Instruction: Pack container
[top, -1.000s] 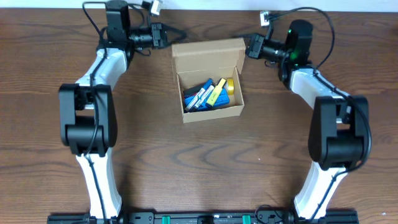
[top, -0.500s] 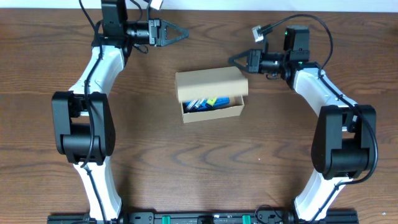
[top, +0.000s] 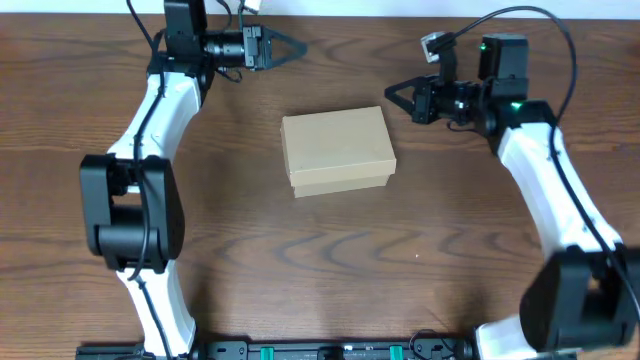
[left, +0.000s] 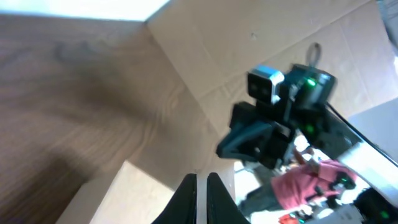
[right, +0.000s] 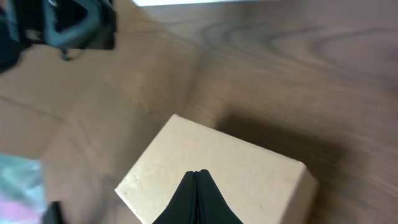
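The container (top: 337, 150), a plain tan cardboard box, sits mid-table with its flap lid down, so its contents are hidden. My left gripper (top: 293, 47) is shut and empty near the far edge, up and left of the box and apart from it. My right gripper (top: 388, 91) is shut and empty, just beyond the box's far right corner and not touching it. In the left wrist view the fingers (left: 201, 182) hover over a corner of the box (left: 127, 199). In the right wrist view the shut fingers (right: 198, 175) point at the box's lid (right: 255, 165).
The wooden table (top: 250, 260) extends around the box on all sides. The right arm's wrist camera (left: 267, 87) shows in the left wrist view. A white wall edge (top: 330, 8) runs along the far side.
The lid has swung down from open to shut, hiding the pens and other items inside. Both grippers have pulled back from the box, and the right arm has moved right.
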